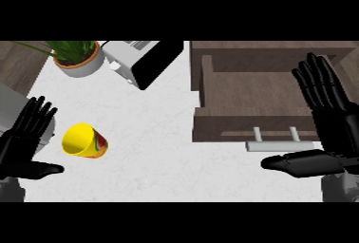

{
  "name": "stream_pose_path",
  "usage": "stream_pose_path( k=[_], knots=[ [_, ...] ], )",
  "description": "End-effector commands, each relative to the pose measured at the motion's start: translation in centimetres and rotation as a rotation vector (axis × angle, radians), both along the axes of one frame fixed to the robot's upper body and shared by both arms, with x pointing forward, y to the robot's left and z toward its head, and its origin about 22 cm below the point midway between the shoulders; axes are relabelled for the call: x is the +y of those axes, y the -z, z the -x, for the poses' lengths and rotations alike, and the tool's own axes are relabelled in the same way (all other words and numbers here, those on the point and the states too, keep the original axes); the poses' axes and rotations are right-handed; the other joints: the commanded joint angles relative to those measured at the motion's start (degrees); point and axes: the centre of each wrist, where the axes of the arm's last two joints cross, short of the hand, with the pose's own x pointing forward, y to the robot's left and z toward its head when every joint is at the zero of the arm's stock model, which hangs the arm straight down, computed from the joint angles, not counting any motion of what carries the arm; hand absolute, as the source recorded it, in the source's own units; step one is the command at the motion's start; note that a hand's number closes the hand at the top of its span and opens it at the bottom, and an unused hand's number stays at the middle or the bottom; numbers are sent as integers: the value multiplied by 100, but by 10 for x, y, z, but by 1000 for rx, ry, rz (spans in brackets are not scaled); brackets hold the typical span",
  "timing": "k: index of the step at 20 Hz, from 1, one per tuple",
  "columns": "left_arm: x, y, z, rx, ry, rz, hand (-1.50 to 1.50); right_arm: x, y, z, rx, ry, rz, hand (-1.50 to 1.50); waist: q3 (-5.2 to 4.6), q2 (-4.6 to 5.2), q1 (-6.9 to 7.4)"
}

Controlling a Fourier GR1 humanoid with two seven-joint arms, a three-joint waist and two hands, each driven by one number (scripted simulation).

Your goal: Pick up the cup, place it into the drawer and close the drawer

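A yellow cup (83, 141) with a red and green pattern stands upright on the white counter (161, 156) at the left, its mouth facing up. My left hand (21, 147) is open just to the left of the cup, fingers straight, thumb pointing right below it, not touching. The brown wooden drawer (252, 95) stands pulled open at the upper right, with a pale bar handle (277, 144) on its front. My right hand (329, 128) is open over the drawer's right side, fingers straight up, thumb stretched left beneath the handle.
A potted green plant (76, 57) stands at the back left. Beside it sits a white and black toaster-like appliance (144, 61). A grey object (17, 107) shows at the left edge behind my left hand.
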Motion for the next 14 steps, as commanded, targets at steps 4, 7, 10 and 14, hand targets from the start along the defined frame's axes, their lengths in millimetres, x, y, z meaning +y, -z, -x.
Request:
stream_pose_path(
  k=[4, 7, 10, 14],
  knots=[
    [17, 45, -10, 86, -23, -23, -150, 18, -22, -12, 9, 7, 6, -150, -4, 6, -18],
    [8, 64, -8, 76, -28, -31, -150, 0, -4, 0, 8, -3, 6, -150, -1, -1, -16],
    [33, 80, 14, 88, -41, -50, -150, 6, -13, -21, 0, 7, 15, -150, -6, 12, -18],
    [16, 99, 7, 71, -47, -58, -150, -6, -22, -11, -16, 6, -7, -150, -11, 22, -70]
  ],
)
